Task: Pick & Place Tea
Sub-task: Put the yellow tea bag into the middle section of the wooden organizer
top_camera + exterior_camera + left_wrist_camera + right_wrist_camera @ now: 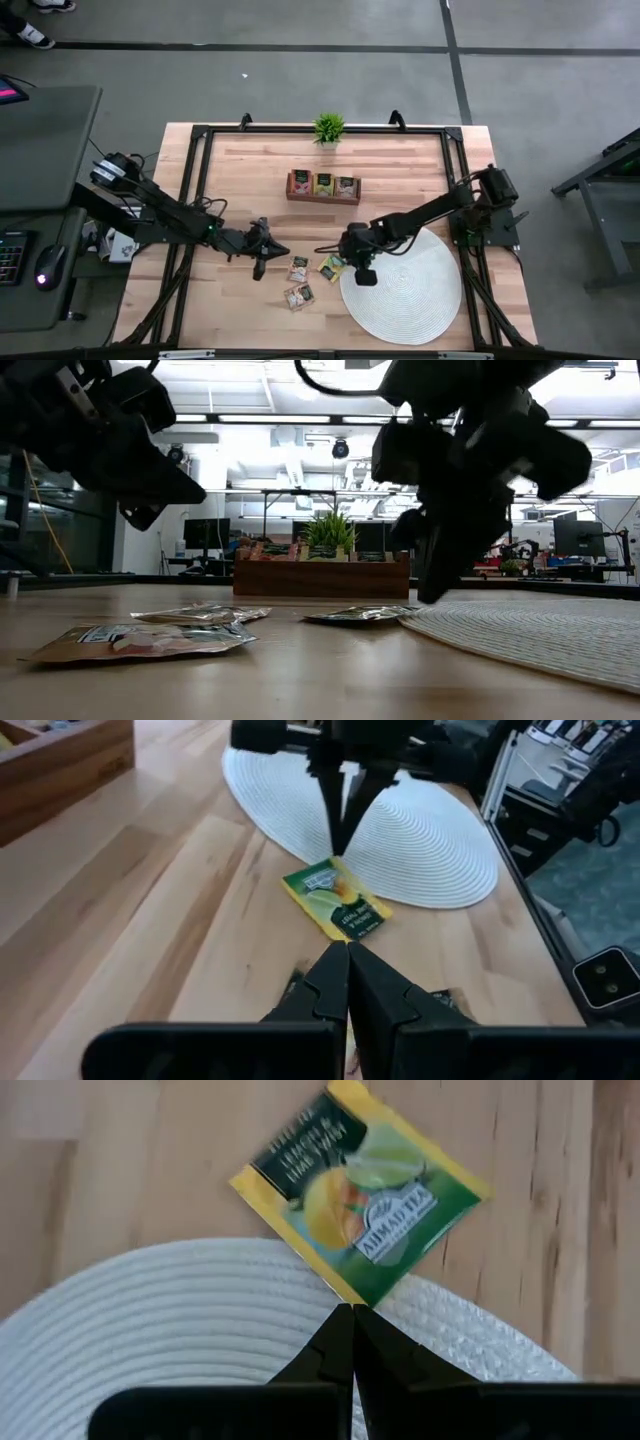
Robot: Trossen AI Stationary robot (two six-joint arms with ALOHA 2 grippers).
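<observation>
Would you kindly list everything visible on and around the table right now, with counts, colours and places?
Round white woven mat: one, white, right front of the wooden table.
Yellow-green square tea packet: one, on the wood, one corner at the mat's edge.
Pinkish flat tea packets: two, on the wood left of the mat.
Brown wooden box: one, table centre, holding more packets in three compartments.
Small green potted plant: one, far edge.
Left tool: dark, shut, empty, left of the loose packets.
Right tool: dark, shut at the yellow-green packet's corner; whether it pinches it I cannot tell.
</observation>
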